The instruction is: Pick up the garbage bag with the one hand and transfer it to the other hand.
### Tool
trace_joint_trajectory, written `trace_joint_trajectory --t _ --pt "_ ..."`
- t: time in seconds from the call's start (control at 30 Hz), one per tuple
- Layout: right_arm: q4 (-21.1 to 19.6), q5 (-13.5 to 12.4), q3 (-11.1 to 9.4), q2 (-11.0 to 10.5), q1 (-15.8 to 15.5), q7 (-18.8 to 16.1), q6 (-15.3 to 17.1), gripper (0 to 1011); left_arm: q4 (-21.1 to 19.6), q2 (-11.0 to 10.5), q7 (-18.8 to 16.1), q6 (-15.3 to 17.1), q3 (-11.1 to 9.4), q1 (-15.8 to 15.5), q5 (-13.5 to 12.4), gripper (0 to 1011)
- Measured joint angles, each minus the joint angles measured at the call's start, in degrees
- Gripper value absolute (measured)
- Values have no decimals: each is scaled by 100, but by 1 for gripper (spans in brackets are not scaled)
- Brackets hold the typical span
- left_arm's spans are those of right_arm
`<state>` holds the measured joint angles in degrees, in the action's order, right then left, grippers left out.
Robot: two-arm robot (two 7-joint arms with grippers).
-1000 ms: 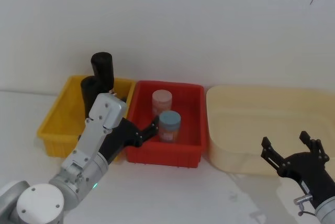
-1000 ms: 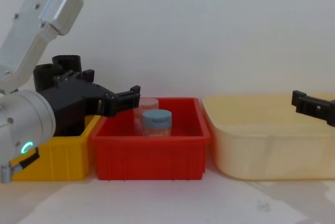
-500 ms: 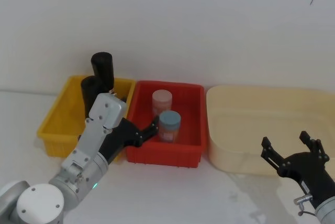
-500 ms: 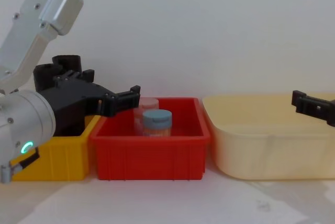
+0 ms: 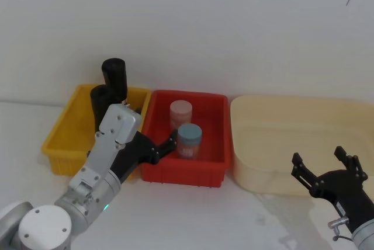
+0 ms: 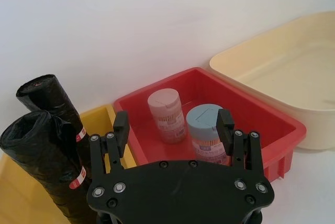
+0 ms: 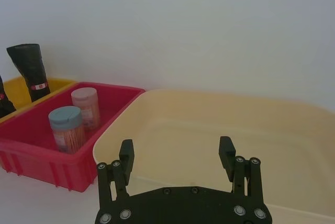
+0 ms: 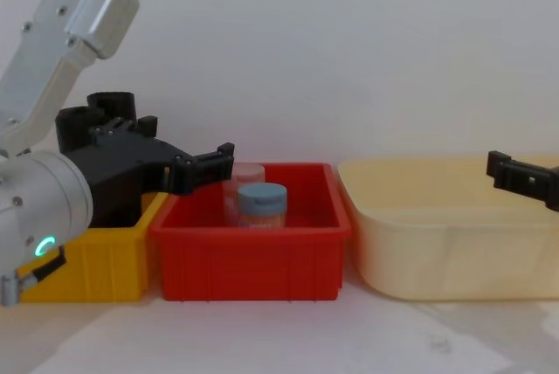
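Right now your left gripper (image 5: 165, 147) hangs with its fingers spread and nothing between them, low over the near side where the yellow bin (image 5: 63, 128) meets the red bin (image 5: 181, 174). Through its wrist camera you look between the two fingers (image 6: 121, 125) at the jars standing in the red bin: a pink-lidded jar (image 6: 166, 115) farther back and a jar with a grey-blue lid (image 6: 205, 136) closer to you. The garbage bag (image 5: 115, 77) stands upright toward the back of the yellow bin, rising well above the bin wall, clear of the gripper. A second black roll (image 5: 98, 101) stands just in front of it, and each carries a small red-and-white band. You cannot tell whether the two rolls touch. Your right gripper (image 5: 318, 156) sits well apart on the other side, fingers wide and holding nothing, at the near edge of the cream tub (image 5: 274, 126)
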<state>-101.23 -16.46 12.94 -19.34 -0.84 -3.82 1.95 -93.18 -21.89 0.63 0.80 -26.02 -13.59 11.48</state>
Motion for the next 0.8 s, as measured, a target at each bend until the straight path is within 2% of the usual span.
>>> trace_joint_trajectory --t 0.2,0.4,0.6,0.8 --pt "13 11 11 8 29 -3 6 1000 4 0 9 6 0 -13 0 1001" --pt "88 52 83 21 189 -113 59 1000 13 -3 181 153 11 -146 60 1002" --pt "161 94 204 22 415 -279 189 1000 -172 -40 395 494 97 -254 267 1002" --pt "251 146 424 49 768 -546 513 1000 -595 -154 511 1063 318 -164 585 1001"
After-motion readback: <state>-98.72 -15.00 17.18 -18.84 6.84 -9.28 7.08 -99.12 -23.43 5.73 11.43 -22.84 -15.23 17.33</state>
